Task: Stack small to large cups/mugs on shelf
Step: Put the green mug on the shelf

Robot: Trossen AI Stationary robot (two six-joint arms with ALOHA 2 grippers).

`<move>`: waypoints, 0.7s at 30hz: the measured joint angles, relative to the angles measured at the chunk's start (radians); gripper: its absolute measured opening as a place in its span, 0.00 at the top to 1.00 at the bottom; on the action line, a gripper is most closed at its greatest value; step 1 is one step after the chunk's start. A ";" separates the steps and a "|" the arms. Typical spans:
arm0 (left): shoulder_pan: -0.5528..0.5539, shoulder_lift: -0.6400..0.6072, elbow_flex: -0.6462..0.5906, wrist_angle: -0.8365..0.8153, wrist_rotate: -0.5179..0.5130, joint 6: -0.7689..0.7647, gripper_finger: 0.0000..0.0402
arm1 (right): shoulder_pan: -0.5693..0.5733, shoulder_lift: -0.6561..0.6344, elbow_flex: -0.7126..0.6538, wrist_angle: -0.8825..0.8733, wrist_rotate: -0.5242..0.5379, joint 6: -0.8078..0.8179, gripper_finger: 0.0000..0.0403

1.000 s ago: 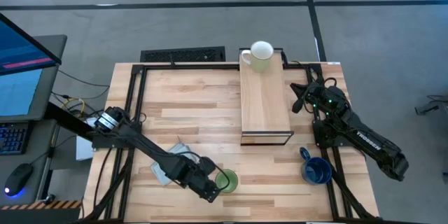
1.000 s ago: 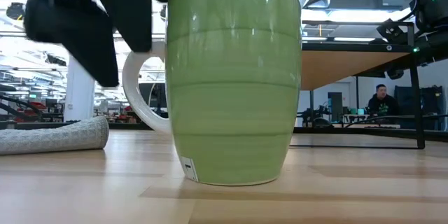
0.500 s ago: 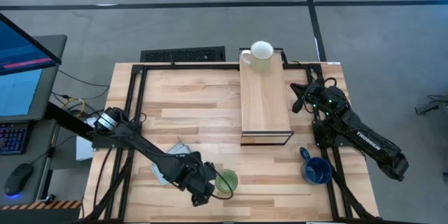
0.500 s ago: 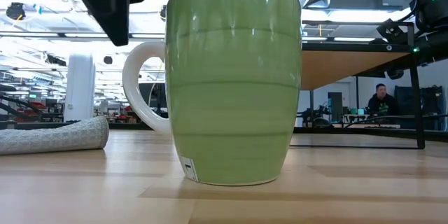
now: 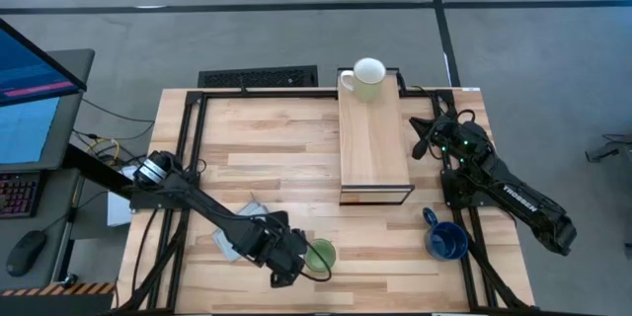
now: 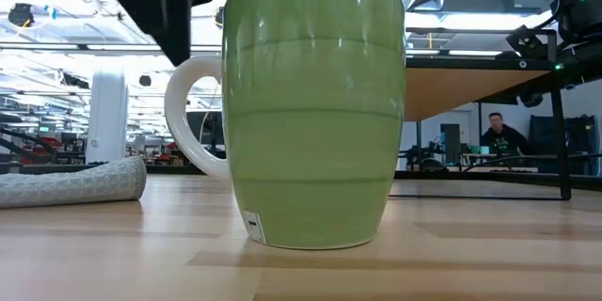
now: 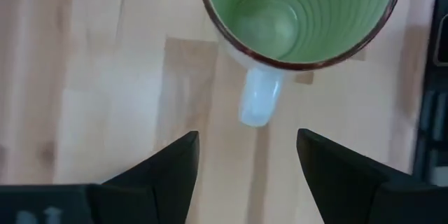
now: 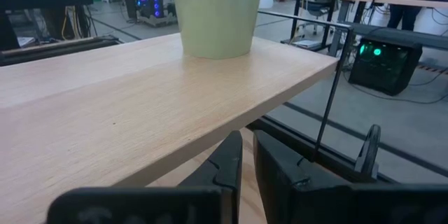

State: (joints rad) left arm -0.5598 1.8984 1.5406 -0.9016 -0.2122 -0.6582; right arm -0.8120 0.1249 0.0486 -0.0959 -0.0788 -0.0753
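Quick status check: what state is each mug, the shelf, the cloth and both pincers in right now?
White mug: upright on shelf.
Green mug: upright on table, empty.
Blue mug: upright on table.
Shelf: holds only the white mug.
Cloth: flat on table.
Left pincer: open, facing green mug's handle.
Right pincer: slightly open, beside shelf.

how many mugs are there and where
3. The white mug stands on the far end of the shelf. The green mug sits on the table near the front edge, by the left gripper. The blue mug is on the table, front right.
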 joint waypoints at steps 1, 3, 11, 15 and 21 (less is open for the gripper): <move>0.001 0.000 0.000 0.001 -0.015 0.024 0.42 | 0.000 0.000 0.000 0.000 0.000 0.000 0.85; 0.006 0.000 0.000 0.001 -0.024 0.055 0.42 | 0.000 0.000 0.000 0.000 0.000 0.000 0.85; 0.026 0.000 -0.027 0.036 -0.009 0.122 0.42 | 0.000 0.000 0.000 0.000 0.000 -0.002 0.85; 0.035 0.001 -0.041 0.065 0.040 0.122 0.42 | 0.000 0.000 0.000 0.000 0.000 -0.002 0.85; 0.038 0.001 -0.041 0.108 0.049 0.153 0.42 | 0.000 0.000 0.000 0.000 0.000 -0.002 0.85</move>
State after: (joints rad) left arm -0.5217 1.8996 1.4994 -0.7936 -0.1627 -0.5056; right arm -0.8120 0.1249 0.0486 -0.0956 -0.0788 -0.0769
